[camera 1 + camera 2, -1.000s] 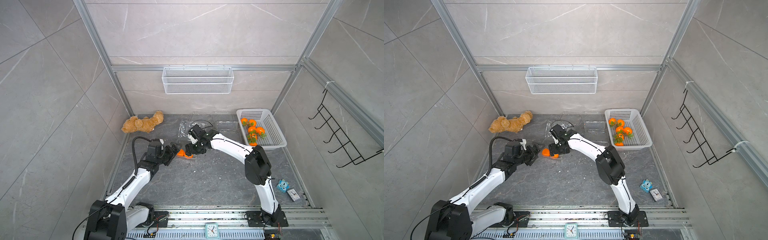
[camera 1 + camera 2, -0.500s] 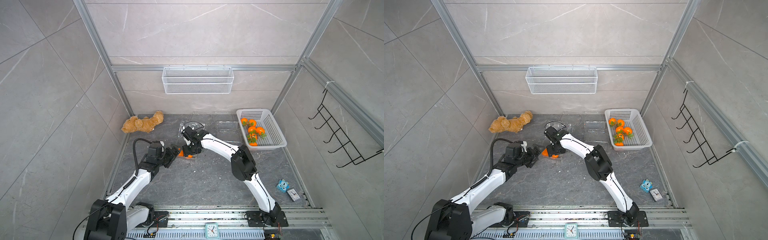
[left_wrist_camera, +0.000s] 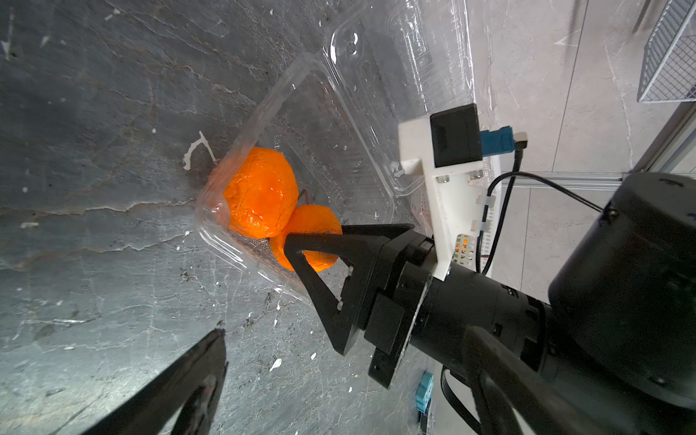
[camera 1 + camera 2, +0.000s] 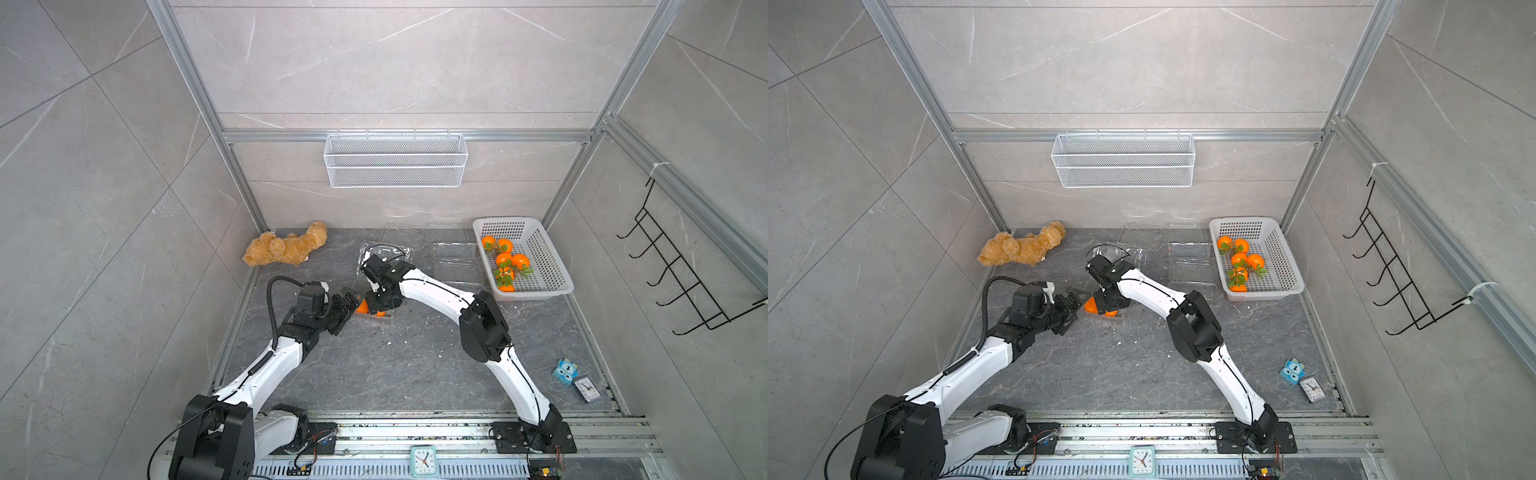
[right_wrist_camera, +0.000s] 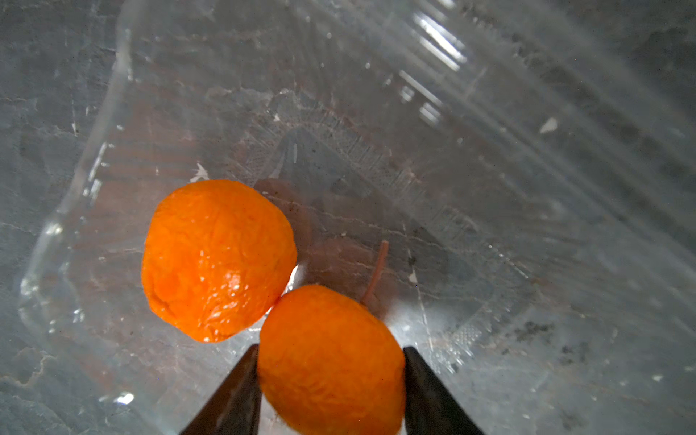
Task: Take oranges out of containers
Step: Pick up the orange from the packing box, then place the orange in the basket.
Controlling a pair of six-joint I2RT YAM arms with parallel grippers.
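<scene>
**A:** So, from the right wrist, what lies where?

**B:** The near orange (image 5: 331, 361) sits squarely between the tips of the right gripper (image 5: 331, 347). Both fingertips (image 5: 233, 391) look pressed against its sides, so I judge it grasped, low in the open container (image 5: 113, 94). The far orange (image 5: 216, 260) touches it, just beyond and a little aside. Two oranges here.

**A:** And the top views?

**B:** In both, the pair lines up between the two grippers. The far orange lies on the side of the left gripper (image 4: 348, 306), which is higher up, spread wide and holding nothing. The right gripper is the nearer one to that orange. Six more oranges (image 4: 503, 258) lie in the white basket (image 4: 548, 257), well apart to the right, which makes eight in all. I pick out three empty containers (image 4: 1190, 259) behind, though clear plastic on the grey floor (image 4: 1142, 365) makes that count unsure.

**A:** Left wrist?

**B:** One right finger crosses the near orange. The far orange is tucked into the container's end corner, and the open lid stretches away along the long axis. Lifting straight up should clear it.
</scene>
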